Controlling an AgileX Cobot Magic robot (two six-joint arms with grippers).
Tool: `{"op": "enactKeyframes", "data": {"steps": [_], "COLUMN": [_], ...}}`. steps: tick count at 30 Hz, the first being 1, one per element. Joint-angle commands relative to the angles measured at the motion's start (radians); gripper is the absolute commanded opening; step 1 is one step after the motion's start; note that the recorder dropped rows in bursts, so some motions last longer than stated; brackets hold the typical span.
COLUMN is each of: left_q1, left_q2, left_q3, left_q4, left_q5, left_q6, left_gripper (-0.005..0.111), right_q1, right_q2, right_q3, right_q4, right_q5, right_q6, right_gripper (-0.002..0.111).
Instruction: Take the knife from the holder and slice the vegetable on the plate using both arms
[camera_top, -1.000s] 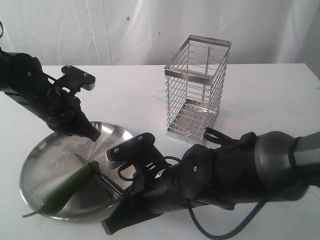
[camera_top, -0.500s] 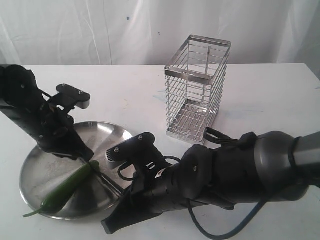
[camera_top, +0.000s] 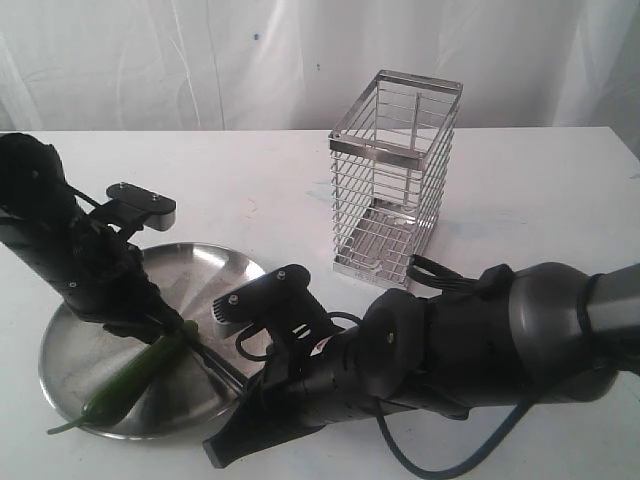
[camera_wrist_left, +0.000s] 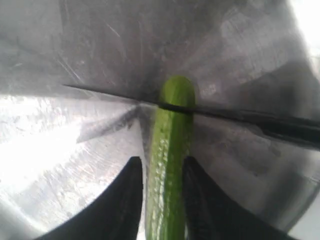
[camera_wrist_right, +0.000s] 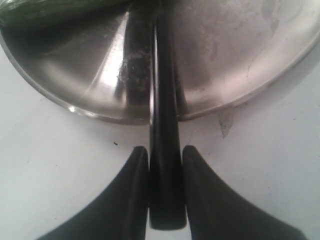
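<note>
The green vegetable lies on the steel plate. My left gripper is down over its thinner end, open. In the left wrist view the fingers stand astride the vegetable, close to its sides, with a thin gap on one side. My right gripper is shut on the knife's black handle just off the plate's rim. The knife reaches over the plate, and its black blade lies across the vegetable near its end. The wire holder stands empty behind.
The holder stands on the white table to the right of the plate, just behind my bulky right arm. A white cloth backdrop closes off the back. A black cable loops near the holder's base.
My left arm has come down and forward onto the plate, and its jaws have parted around the vegetable's thinner end. The right arm and the knife have stayed still.
</note>
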Motion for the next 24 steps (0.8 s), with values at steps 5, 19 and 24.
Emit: {"op": "enactKeyframes", "data": {"steps": [5, 19, 24], "left_q1": [-0.007, -0.007, -0.007], "left_q2": [-0.028, 0.064, 0.042], "left_q3": [0.037, 0.082, 0.004], "left_q4": [-0.140, -0.084, -0.059], "left_q5": [0.100, -0.034, 0.060], "left_q6": [0.124, 0.123, 0.123], "left_gripper": [0.043, 0.048, 0.048], "right_q1": [-0.010, -0.010, -0.039], "right_q2": [-0.002, -0.002, -0.002], "right_q3": [-0.002, -0.002, -0.002], "right_q4": [-0.008, -0.019, -0.059], "right_q5": [-0.005, 0.065, 0.080], "right_q6": [-0.006, -0.006, -0.004], "right_gripper": [0.000, 0.000, 0.000]}}
